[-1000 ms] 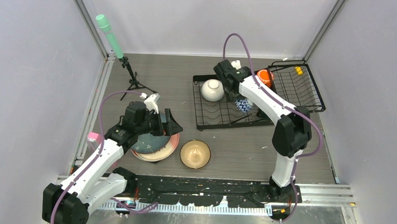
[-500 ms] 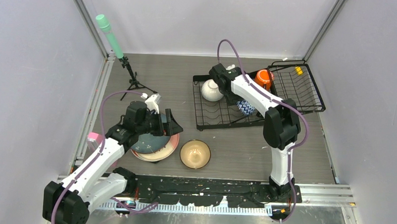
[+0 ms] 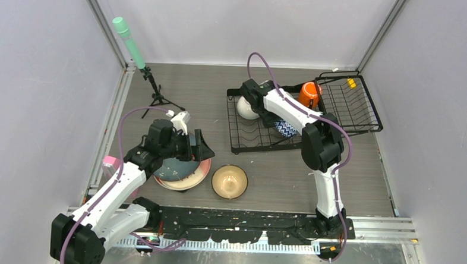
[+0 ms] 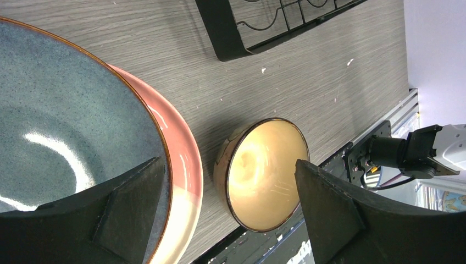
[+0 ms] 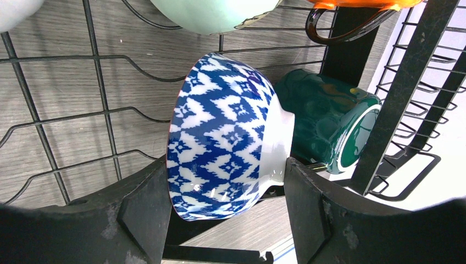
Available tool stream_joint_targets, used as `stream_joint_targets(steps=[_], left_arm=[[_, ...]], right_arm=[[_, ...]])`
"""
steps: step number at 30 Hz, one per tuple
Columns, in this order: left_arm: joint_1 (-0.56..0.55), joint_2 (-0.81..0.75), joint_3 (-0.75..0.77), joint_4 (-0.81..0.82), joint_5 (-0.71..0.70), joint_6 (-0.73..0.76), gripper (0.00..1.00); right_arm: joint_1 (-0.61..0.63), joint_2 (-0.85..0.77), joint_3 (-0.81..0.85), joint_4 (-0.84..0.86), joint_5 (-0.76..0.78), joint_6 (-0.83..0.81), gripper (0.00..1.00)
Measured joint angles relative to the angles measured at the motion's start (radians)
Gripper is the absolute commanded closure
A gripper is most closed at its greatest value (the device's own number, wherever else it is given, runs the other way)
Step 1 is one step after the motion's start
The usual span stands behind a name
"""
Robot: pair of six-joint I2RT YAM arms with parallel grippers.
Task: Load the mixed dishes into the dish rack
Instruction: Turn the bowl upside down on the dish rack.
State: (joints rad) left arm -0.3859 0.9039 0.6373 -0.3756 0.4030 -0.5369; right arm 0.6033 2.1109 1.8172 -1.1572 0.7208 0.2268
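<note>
Three dishes lie outside the dish rack (image 3: 236,145), to its near left. The brown bowl (image 3: 229,181) sits nearest, upright on the table (image 3: 277,169). Just left of it, the large dark teal speckled plate (image 3: 176,167) is stacked on the pink plate (image 3: 201,171).

The left gripper (image 4: 228,163) hovers over the plates' right edge, jaws spread wide, holding nothing. One finger is above the teal plate, the other past the bowl.

Judgement: the step in hand is a plate pickup. Pinch the teal rim alone, lift it clear of the pink plate, and avoid the bowl.

Farther right, in the rack, the blue-patterned bowl (image 5: 225,143) lies on its side just beside the dark teal mug (image 5: 329,124).

The right gripper (image 5: 224,165) has its jaws wide apart, flanking that bowl in the wrist view. Nothing is clamped; contact cannot be told.
</note>
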Motion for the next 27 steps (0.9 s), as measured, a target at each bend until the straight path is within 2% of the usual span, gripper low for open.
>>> stream_joint_targets(steps=[7, 20, 27], left_arm=[[0.000, 0.000, 0.000, -0.011, 0.000, 0.008, 0.09], [0.000, 0.010, 0.019, -0.047, 0.012, 0.027, 0.09], [0.000, 0.010, 0.021, -0.072, 0.016, 0.044, 0.09]], right_arm=[[0.004, 0.007, 0.010, -0.012, -0.012, -0.008, 0.37], [0.008, 0.017, 0.013, -0.023, -0.013, -0.015, 0.28], [0.020, 0.031, 0.014, -0.027, 0.001, -0.015, 0.27]])
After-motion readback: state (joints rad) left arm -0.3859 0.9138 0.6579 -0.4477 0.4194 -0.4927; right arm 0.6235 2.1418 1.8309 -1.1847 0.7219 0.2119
